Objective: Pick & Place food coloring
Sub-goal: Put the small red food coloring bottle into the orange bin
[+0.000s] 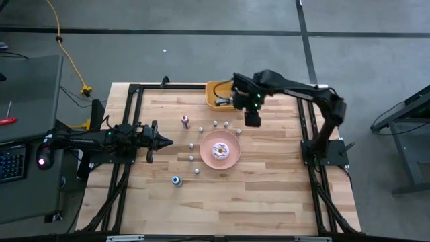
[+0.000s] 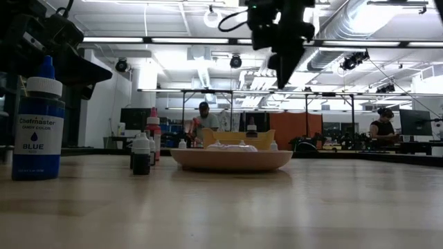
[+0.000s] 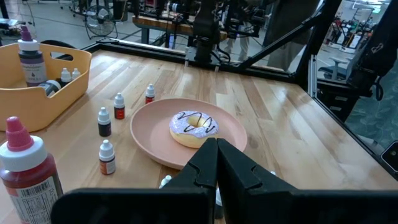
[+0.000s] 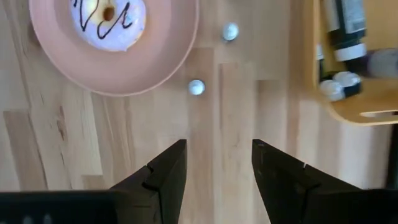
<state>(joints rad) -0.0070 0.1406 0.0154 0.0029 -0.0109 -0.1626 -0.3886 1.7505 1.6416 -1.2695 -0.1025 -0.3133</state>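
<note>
Bare wood front of plate [image 1: 233, 160] (small bottles [image 1: 191, 158] crowd left).

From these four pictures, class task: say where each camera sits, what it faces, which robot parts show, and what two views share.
High: overhead, straight down; both arms, pink plate.
Low: table height, level across; blue bottle near, an arm overhead.
Left wrist: faces across the table; shut left gripper, orange bin.
Right wrist: faces down; open right gripper, empty.
Shared: both wrist views show the doughnut.
</note>
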